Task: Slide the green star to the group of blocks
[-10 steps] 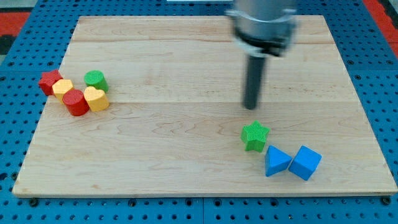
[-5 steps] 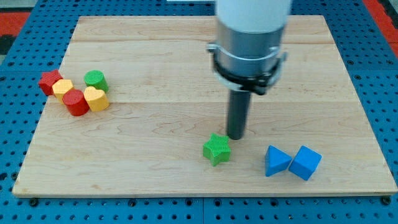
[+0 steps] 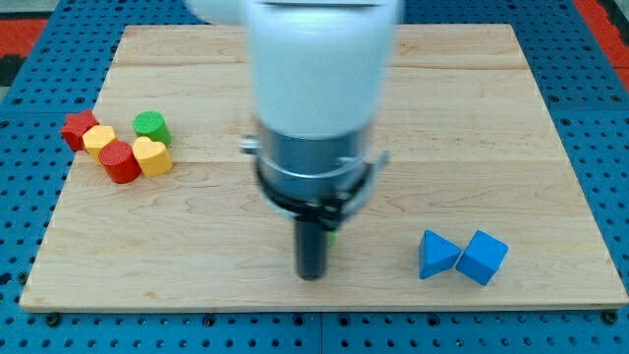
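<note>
The rod's tip (image 3: 311,276), with no jaws to open or close, sits at the board's lower middle, nearly hiding the green star (image 3: 333,236) behind it, well short of the group of blocks (image 3: 120,146) at the view's left

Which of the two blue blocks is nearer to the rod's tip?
The blue triangular block; it lies left of the blue cube, toward my tip.

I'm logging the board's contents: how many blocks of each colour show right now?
Red: 2, red star and red block
Yellow: 2
Green: 2, green cylinder and a green sliver behind my tip
Blue: 2
Total: 8
</note>
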Motion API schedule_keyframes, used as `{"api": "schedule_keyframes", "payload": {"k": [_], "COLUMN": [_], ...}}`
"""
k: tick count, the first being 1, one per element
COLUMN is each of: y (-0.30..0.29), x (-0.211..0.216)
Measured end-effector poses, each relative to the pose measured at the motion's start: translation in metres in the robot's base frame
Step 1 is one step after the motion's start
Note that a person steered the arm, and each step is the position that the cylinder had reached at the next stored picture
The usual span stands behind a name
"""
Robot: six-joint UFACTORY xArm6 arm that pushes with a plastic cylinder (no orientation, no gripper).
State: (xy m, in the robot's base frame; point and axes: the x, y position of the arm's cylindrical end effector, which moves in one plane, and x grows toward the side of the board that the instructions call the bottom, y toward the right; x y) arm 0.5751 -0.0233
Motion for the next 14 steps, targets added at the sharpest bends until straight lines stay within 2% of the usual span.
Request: {"api": "schedule_keyframes", "payload": {"k": [1,2,3,4,5,6,7,8,9,10,11,14], "y": [0.012,-0.024,0.021,-0.012,0.093,0.089,0.058,-0.059,-0.062,-0.028,-0.073,-0.088], "x": [-0.075,-0.136,-0.109,-0.064,-0.062,-0.101,-0.137,-0.142,-0.134,-0.11,-0.11,-0.116]}}
